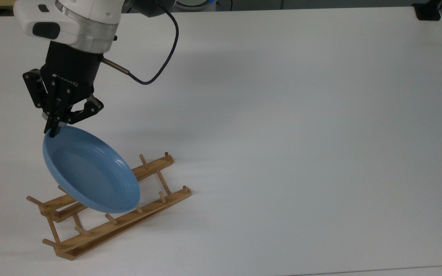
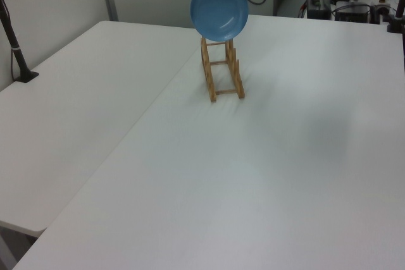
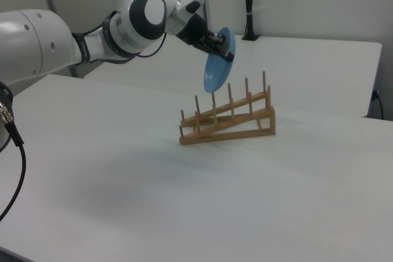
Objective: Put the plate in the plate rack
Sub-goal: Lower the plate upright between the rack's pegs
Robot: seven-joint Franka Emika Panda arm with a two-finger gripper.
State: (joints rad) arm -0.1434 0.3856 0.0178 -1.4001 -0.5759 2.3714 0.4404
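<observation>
Two fingers point(image 1: 54, 128) pinch the tilted plate's point(image 1: 90, 172) rim above the plate rack point(image 1: 109, 207).

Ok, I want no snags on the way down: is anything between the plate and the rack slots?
Nothing visible blocks it. The gripper holds the plate by its upper rim, tilted, above the plate rack. In the right view the plate hangs over the pegs with open air beneath, and the slots hold nothing.

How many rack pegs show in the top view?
10 in the top view: six on the plate rack's lower rail, four on its upper rail. The plate covers that rail's middle, so more may be hidden.
</observation>
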